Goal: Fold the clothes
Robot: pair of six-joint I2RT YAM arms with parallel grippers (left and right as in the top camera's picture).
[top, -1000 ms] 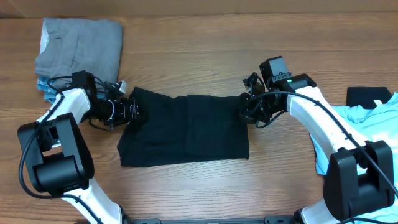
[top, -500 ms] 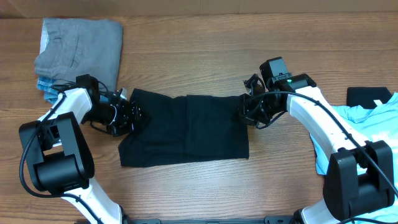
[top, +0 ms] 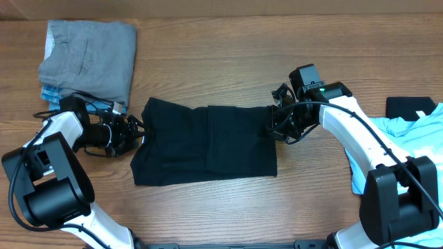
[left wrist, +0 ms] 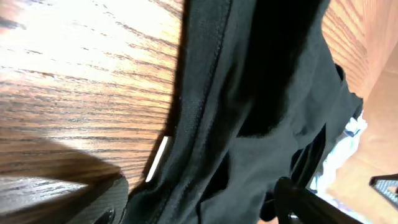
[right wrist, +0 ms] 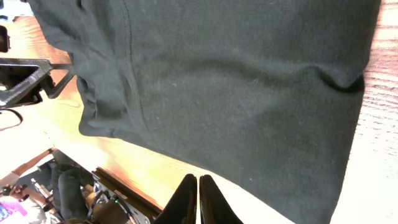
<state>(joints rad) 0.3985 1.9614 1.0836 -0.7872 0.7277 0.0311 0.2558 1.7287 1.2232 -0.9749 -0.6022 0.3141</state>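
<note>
Two garments are seemingly awaiting folds: black shirt (top: 208, 142) part-folded mid-frame, blue tee (top: 415, 131) crumpled at right; left hand (top: 135, 130) is sitting fingers apart, right hand (top: 268, 124) fingers together.

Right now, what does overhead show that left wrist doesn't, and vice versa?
Overhead only: the grey folded garment at top left, the light blue tee at the right edge, the left gripper open just off the black shirt's left edge, and the right gripper shut at its right edge.
Left wrist only: the shirt's seam stitching up close.
Both: the black shirt lying on the wooden table, and the small white label at its edge.
</note>
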